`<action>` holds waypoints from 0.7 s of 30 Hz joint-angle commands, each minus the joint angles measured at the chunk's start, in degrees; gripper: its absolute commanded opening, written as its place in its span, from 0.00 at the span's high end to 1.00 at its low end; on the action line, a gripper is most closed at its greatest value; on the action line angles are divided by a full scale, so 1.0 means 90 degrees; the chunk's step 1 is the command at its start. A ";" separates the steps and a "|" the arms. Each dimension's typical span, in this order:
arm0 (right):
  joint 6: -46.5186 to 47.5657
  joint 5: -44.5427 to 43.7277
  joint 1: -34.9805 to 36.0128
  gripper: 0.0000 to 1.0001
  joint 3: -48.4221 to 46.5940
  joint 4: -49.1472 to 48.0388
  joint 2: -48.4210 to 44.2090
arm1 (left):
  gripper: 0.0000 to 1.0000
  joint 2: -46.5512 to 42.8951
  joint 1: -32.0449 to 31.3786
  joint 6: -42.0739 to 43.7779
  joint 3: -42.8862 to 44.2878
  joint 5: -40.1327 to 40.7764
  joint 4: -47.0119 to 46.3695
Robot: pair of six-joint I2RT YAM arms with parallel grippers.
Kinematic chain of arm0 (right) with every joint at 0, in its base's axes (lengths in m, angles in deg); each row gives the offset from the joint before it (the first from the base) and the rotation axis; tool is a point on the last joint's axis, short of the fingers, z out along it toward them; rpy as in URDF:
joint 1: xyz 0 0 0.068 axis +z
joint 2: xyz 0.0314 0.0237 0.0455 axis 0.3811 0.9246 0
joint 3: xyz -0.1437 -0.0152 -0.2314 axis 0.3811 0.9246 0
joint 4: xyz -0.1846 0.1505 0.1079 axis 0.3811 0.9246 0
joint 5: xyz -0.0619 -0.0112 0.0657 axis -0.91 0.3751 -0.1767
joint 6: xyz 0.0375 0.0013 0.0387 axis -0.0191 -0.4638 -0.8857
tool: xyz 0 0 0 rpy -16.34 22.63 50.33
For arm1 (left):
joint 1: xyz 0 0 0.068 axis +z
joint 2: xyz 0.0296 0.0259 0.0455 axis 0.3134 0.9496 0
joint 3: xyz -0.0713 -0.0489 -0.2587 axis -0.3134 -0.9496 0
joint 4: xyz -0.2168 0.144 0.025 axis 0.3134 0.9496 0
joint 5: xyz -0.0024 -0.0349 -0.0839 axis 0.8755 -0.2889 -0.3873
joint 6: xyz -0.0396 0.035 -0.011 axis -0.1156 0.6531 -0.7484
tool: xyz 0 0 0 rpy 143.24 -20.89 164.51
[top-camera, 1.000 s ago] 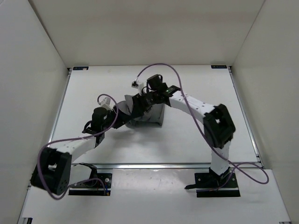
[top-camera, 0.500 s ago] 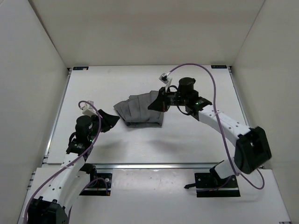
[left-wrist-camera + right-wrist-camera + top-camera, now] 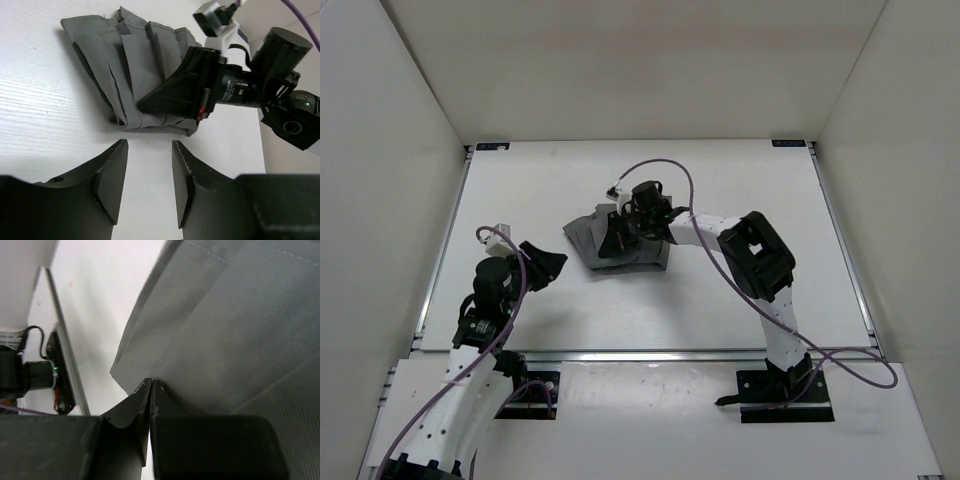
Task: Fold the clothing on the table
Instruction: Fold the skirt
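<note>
**Right end effector** (image 3: pixel 607 243): the jaws are fully closed, fingertips meeting. The tips rest at a fold edge on the dark grey pleated fabric garment (image 3: pixel 582 236). The right wrist view shows no cloth caught between them. My right arm reaches in from the right, and its black wrist body lies over the middle of the garment.

**Left end effector** (image 3: pixel 550 261): the jaws are about half open with nothing between them. It sits just near-left of the garment, not touching it, and points towards the garment's near edge.

**Garment position:** it lies bunched, in several overlapping pleats, on the matte white rectangular surface (image 3: pixel 740 170). It is around the centre, slightly left of the midline. Its back edge fans out wider, with the pleats running towards the front.
</note>
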 commanded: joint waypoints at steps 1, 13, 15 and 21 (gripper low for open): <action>0.0276 -0.0727 0.0262 1.00 -0.0435 0.0890 0.0259 | 0.49 -0.0072 0.0036 0.0124 0.0283 0.0209 0.0217; 0.1049 -0.0925 0.0302 1.00 -0.0865 0.1420 -0.1278 | 0.37 0.0513 0.0124 0.0582 0.0234 -0.1088 -0.0350; 0.1030 -0.0954 0.0127 1.00 -0.0555 0.1371 -0.1993 | 0.03 0.0650 0.0114 0.0778 0.0312 -0.1274 -0.0476; 0.0757 -0.1335 -0.1062 1.00 0.1758 0.0766 -0.4327 | 0.02 0.1031 0.0007 0.1402 0.0761 -0.1587 -0.0146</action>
